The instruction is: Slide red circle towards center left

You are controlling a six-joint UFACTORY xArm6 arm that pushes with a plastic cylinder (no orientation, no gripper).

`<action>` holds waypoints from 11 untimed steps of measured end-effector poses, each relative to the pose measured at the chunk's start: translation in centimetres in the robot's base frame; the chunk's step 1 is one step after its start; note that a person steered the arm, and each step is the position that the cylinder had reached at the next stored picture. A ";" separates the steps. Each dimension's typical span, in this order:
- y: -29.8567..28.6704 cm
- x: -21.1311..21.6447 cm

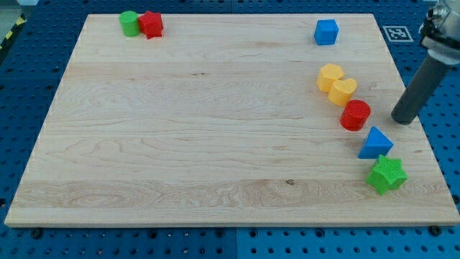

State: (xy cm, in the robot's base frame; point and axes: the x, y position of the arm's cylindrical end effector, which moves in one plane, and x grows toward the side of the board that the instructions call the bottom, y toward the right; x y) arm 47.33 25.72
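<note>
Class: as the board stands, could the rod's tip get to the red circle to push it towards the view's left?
Probably yes. My tip sits just to the view's right of the red circle, with bare board between them. The yellow heart above and blue triangle below sit close by, but not in that gap.

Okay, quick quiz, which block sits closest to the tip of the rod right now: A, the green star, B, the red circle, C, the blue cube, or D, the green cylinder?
B: my tip stands just to the view's right of the red circle, with a small gap between them, nearer than any other block.
</note>
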 end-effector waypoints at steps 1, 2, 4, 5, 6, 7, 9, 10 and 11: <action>-1.2 0.8; -1.2 0.8; -1.9 0.6; -4.1 -0.1; -7.2 -1.4; -11.2 -2.9; -20.4 -4.8; -25.1 -6.6; -30.4 -7.8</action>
